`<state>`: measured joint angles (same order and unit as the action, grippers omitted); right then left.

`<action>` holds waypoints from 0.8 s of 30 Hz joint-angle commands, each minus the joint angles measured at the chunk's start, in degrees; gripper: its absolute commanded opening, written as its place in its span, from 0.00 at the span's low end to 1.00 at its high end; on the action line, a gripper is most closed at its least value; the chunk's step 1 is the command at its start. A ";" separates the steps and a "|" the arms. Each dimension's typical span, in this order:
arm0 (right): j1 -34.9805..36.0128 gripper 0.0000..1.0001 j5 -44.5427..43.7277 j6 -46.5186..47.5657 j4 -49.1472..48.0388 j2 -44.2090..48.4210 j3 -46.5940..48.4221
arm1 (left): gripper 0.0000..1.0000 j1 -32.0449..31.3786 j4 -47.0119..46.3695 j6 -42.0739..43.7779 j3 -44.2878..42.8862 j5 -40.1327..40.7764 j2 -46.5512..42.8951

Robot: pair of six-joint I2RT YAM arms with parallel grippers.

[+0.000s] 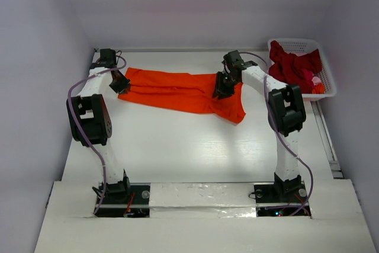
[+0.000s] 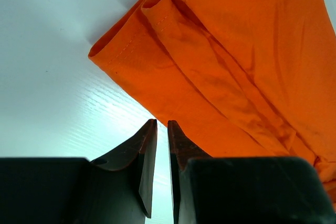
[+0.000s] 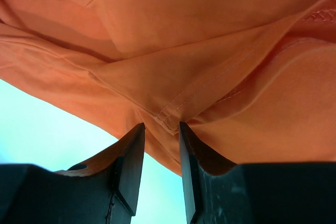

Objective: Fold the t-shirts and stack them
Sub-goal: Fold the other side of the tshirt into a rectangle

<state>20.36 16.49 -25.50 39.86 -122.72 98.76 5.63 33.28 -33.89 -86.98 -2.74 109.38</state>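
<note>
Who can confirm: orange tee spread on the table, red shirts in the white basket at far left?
Wrong side: the white basket sits at far right, per the top external view. Orange tee spread on the table, red shirts in it.

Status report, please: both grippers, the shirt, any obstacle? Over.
Left gripper nearly shut, empty, beside bright orange cloth t-shirt. Right gripper part open over its hem. T-shirt stretched out, not yet stacked. Nothing in the way.

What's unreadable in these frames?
- Top view: shirt count in the basket; the dark red t-shirt covers the others.
- Right wrist: whether the right end effector pinches the orange t-shirt; cloth meets the fingertips, contact unclear.
- Top view: the right arm covers that spot.
</note>
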 commanded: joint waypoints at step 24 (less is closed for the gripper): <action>1.96 0.38 -0.76 -1.13 -3.29 5.12 -4.54 | 0.12 -0.09 0.47 0.75 -0.21 0.37 -3.21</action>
<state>21.85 16.25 -25.98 38.48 -120.25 94.28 5.63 33.43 -33.82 -86.98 -2.74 109.38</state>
